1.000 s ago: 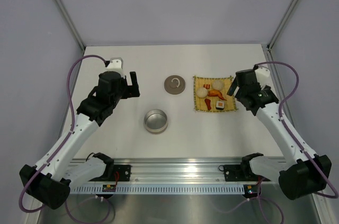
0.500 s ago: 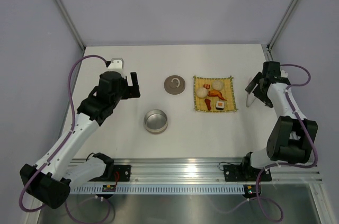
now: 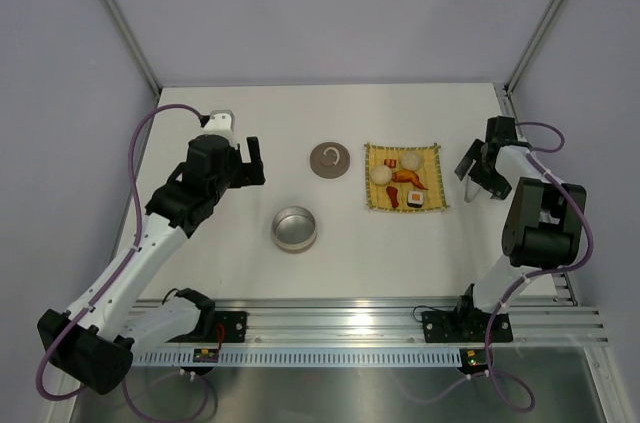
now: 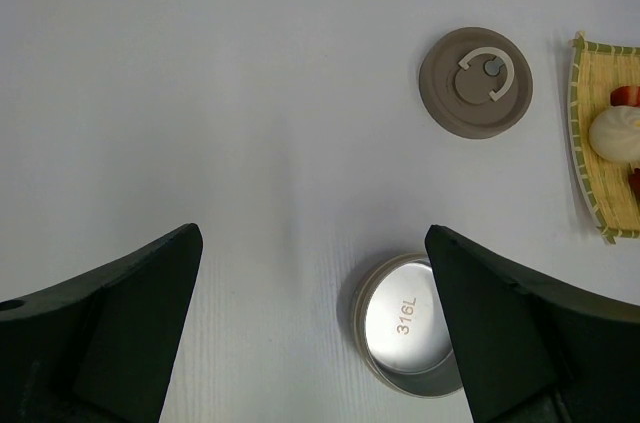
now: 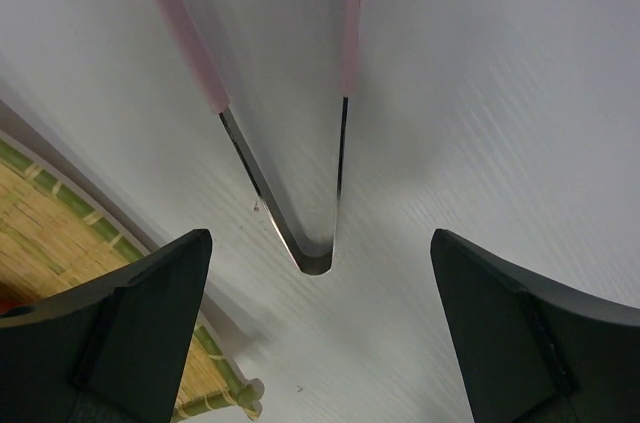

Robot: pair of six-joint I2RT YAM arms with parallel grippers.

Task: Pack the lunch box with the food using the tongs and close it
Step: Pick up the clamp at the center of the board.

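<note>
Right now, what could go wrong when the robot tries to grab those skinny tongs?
1. The tongs lie on the table, between the sides of the open right gripper. They are thin, so it might slip off them or push them away instead of gripping.
2. The yellow mat sits close beside the tongs. A bump there could shift it and roll the round food pieces off.

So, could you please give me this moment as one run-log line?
left gripper open, holding nothing | right gripper open over tongs, ungripped | lunch box empty, lid off | food on mat
</note>
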